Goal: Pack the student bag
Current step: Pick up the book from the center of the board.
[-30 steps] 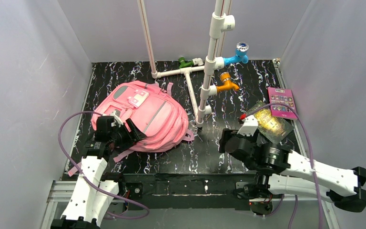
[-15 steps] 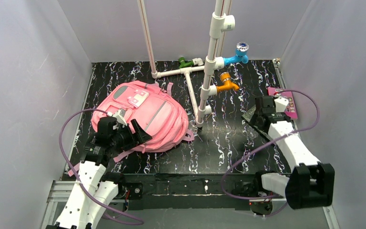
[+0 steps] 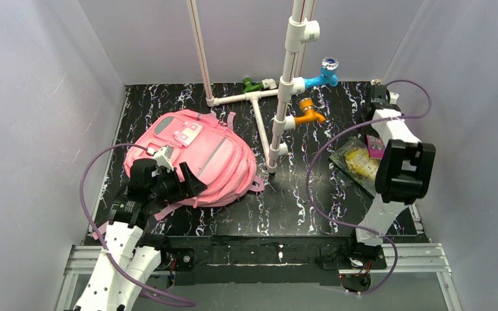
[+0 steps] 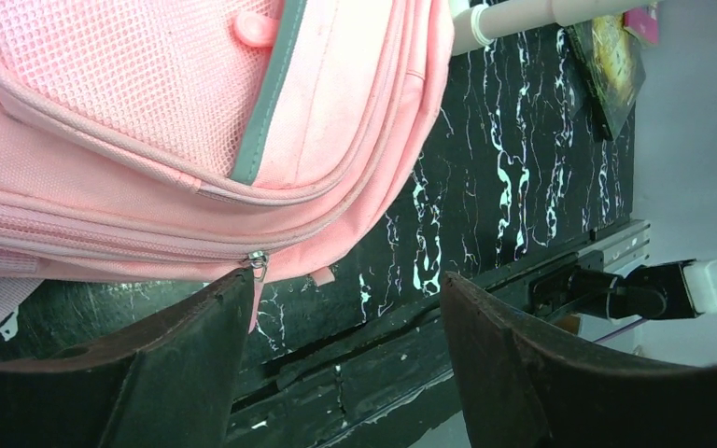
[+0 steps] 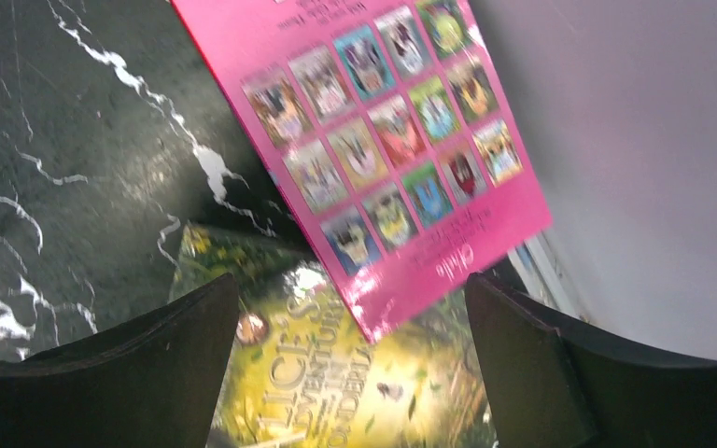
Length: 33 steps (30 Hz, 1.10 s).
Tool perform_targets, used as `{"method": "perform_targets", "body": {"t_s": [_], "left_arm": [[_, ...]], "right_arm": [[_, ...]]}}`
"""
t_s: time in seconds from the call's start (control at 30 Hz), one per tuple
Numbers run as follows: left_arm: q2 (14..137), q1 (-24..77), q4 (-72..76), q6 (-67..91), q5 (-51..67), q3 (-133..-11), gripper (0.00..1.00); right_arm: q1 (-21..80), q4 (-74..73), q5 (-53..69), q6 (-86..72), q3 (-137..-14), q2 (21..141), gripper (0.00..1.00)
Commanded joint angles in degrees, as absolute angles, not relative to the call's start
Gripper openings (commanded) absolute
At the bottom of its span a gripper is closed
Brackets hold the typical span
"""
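Black table (image 3: 298, 201) with white marbled veins, and three groups sit on it. On the left half lies the student bag (image 3: 207, 152), flat with its front pockets up, one pink strap trailing toward the near-left corner. From the middle of the far edge a white pipe frame (image 3: 259, 116) runs along the top toward the centre. By the right edge lies a yellow-green book (image 5: 317, 373), and a pink book (image 5: 373, 140) overlaps its far end.
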State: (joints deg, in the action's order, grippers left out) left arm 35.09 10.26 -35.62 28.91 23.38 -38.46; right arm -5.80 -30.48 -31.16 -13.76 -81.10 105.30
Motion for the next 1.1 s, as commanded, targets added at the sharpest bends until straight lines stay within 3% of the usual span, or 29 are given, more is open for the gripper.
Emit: {"method": "perform_targets", "body": {"t_s": [0.0,0.23,0.63,1.07], "left_arm": [[31.2,11.6,-34.1,26.0,23.6,-38.1,0.72],[31.0,15.0,-32.7,24.4,21.1,-37.2,0.73],[30.7,15.7,-31.1,24.6,21.3,-36.5,0.73],[30.8,16.6,-31.1,24.8,20.9,-36.5,0.73]], "right_arm": [[-5.9,-32.3,-29.4,-5.4,-89.8,112.5,0.97],[-4.0,-35.9,-36.1,-0.2,-99.4,121.1,0.89],[2.6,-34.3,-58.9,5.4,-100.0,128.7,0.81],[2.7,-29.6,-64.8,12.4,-96.9,135.0,0.77]]}}
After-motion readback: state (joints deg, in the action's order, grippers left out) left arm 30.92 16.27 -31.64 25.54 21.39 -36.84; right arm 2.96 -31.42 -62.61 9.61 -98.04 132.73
